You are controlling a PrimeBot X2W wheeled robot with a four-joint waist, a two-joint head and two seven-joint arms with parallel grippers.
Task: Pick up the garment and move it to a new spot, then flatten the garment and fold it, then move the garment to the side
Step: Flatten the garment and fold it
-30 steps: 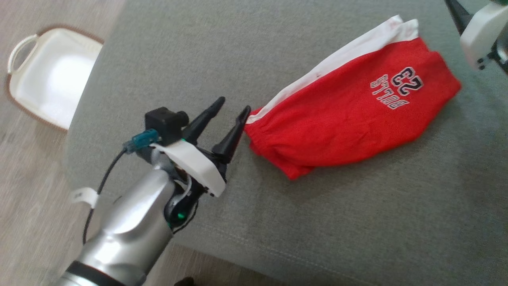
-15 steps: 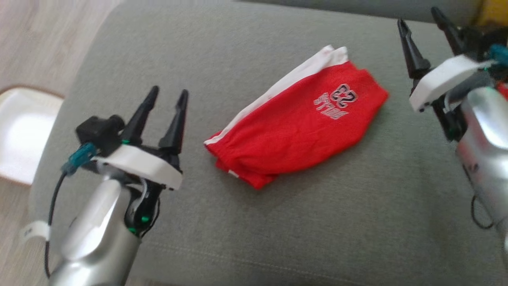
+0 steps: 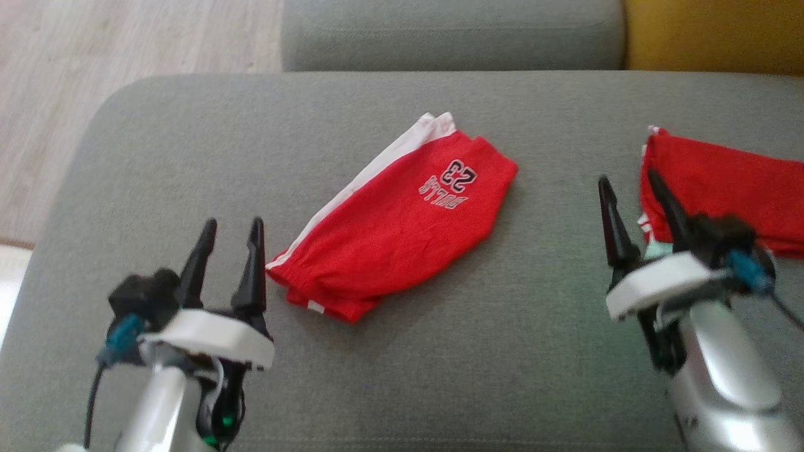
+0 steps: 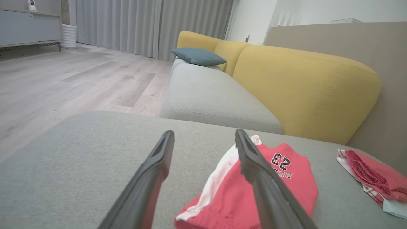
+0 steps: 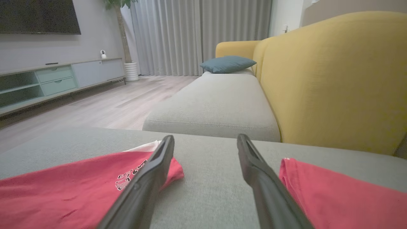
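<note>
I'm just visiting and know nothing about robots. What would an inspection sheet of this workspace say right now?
Surface: grey cushion, flat fabric.
Job's things: red shorts, folded, lying mid-cushion, "23" print facing up.
Clutter: second red garment, to the right of the shorts.
End effectors: left end effector open, empty, beside the shorts' waistband end; right end effector open, empty, between shorts and second red garment.
Cables: left-wrist cable hangs loose; right-wrist cable trails off right.
Surroundings: yellow sofa back, blue pillow, wood floor, grey curtains.
</note>
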